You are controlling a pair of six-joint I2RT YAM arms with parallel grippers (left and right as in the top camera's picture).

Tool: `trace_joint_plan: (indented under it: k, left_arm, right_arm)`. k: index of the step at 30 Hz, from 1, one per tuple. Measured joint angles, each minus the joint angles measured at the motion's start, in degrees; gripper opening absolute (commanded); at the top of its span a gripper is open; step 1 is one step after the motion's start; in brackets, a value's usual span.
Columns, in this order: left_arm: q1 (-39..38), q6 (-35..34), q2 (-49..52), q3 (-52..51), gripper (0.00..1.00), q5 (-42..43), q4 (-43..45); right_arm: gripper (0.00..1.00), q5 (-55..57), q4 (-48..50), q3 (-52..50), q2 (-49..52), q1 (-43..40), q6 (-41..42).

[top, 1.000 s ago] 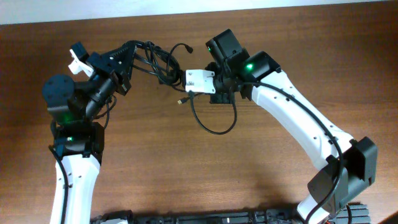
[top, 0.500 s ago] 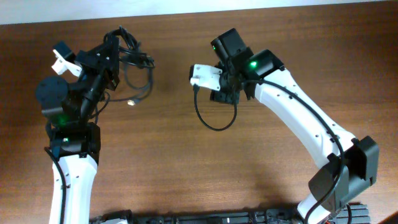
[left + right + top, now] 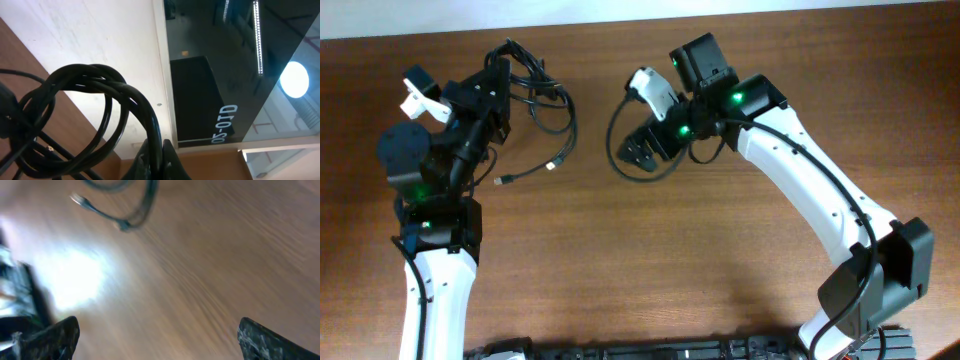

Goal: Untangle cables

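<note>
Cables (image 3: 542, 98) in a knotted black bundle hang from the left gripper (image 3: 503, 68), close to the table's (image 3: 650, 260) far edge. Two plug ends (image 3: 555, 163) trail down onto the wood below the bundle. In the left wrist view the fingers (image 3: 155, 156) are pressed together, pinching one strand of the bundle. The cable loop (image 3: 613, 140) well apart from the bundle, just beside the right gripper (image 3: 642, 150), is that gripper's own camera cable. The blurred right wrist view shows that gripper's fingers (image 3: 55, 337) spread wide with nothing between them. Bare wood separates bundle and right gripper and covers the table's near half.
</note>
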Motion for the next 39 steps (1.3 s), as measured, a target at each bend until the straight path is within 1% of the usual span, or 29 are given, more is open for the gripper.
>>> trace_joint_plan:
  k: [3, 8, 9, 10, 12, 15, 19, 23, 25, 26, 29, 33, 39]
  left_arm:
    - [0.0, 0.1, 0.0, 0.0, 0.00, 0.0, 0.0]
    - [0.0, 0.2, 0.0, 0.0, 0.00, 0.0, 0.0]
    - [0.0, 0.2, 0.0, 0.0, 0.00, 0.0, 0.0]
    - [0.0, 0.2, 0.0, 0.0, 0.00, 0.0, 0.0]
    - [0.0, 0.2, 0.0, 0.0, 0.00, 0.0, 0.0]
    - [0.0, 0.2, 0.0, 0.0, 0.00, 0.0, 0.0]
    - [0.0, 0.2, 0.0, 0.0, 0.00, -0.1, 0.0]
    - [0.0, 0.0, 0.0, 0.0, 0.00, -1.0, 0.0]
    - [0.0, 0.0, 0.0, 0.0, 0.00, -1.7, 0.1]
    - [0.0, -0.3, 0.0, 0.0, 0.00, -2.0, 0.1]
    - [0.0, -1.9, 0.0, 0.0, 0.00, -2.2, 0.1]
    - [0.0, -4.7, 0.0, 0.0, 0.00, -2.4, 0.1]
    - [-0.3, -9.7, 0.0, 0.0, 0.00, -2.6, 0.1]
  right_arm:
    - [0.98, -3.8, 6.2, 0.0, 0.0, 0.0, 12.7]
    - [0.98, -5.5, 10.4, 0.0, 0.0, 0.1, 32.1]
    - [0.98, -5.3, 10.8, 0.0, 0.0, 0.1, 36.0]
    - [0.98, -4.4, 11.3, 0.0, 0.0, 0.3, 42.3]
    - [0.98, -2.8, 11.7, 0.0, 0.0, 1.0, 48.8]
    - [0.98, 0.5, 12.7, 0.0, 0.5, 3.3, 61.0]
    - [0.99, 2.6, 16.4, 0.0, 3.1, 7.0, 73.3]
    - [0.99, 3.6, 22.0, -0.1, 5.5, 9.3, 81.8]
    - [0.96, 4.4, 24.9, -0.1, 6.0, 10.0, 86.6]
    - [0.92, 5.2, 26.3, -0.1, 6.1, 10.4, 89.2]
    - [0.85, 6.4, 28.8, -0.1, 6.2, 10.7, 94.7]
    - [0.83, 8.0, 30.5, -0.1, 6.9, 11.2, 98.9]
    - [0.83, 10.8, 30.2, -0.1, 7.5, 12.1, 100.7]
